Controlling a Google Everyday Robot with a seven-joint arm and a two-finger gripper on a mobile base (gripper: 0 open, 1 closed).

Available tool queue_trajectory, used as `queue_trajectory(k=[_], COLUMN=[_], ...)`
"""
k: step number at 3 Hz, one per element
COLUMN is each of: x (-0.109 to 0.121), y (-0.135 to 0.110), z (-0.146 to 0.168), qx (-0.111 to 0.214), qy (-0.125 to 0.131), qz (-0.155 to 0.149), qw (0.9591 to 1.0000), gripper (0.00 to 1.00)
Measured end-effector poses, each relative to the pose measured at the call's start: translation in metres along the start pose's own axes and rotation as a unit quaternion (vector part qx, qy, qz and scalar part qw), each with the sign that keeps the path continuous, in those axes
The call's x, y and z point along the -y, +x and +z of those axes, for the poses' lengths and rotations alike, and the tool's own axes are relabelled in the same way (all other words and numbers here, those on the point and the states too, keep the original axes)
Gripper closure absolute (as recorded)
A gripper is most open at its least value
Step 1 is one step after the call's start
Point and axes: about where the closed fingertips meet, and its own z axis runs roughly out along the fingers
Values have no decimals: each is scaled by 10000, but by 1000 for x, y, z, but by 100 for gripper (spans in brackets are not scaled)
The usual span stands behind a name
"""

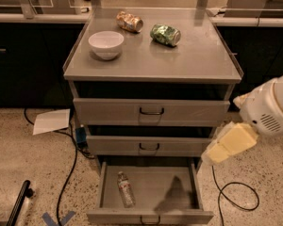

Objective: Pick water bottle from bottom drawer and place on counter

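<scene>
The water bottle point(125, 188) lies on its side in the left half of the open bottom drawer point(151, 216), white cap pointing to the back. The drawer is pulled out, and the arm's shadow falls on its right half. The counter point(188, 60) on top of the cabinet carries a white bowl point(106, 44), a tan-and-orange can point(129, 21) and a green can point(165, 34). My gripper point(221, 147), a cream-coloured end on the white arm, hangs to the right of the cabinet at the height of the middle drawer. It is above and right of the bottle and apart from it.
The two upper drawers point(151, 111) are shut. A sheet of paper point(52, 121) and black cables point(68, 173) lie on the floor to the left. Another cable point(236, 194) loops at the right. A dark-fronted bench point(28, 55) runs behind the cabinet.
</scene>
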Motion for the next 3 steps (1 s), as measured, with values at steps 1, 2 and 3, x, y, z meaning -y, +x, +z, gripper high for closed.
queue_trajectory(k=[1, 2, 3], x=[-2, 15, 17], y=[9, 1, 0], z=[62, 106, 107], qx=[306, 576, 620], qy=[-139, -111, -70], qz=[907, 1283, 1294], qw=[9953, 9900, 9896], gripper=[0, 0, 0])
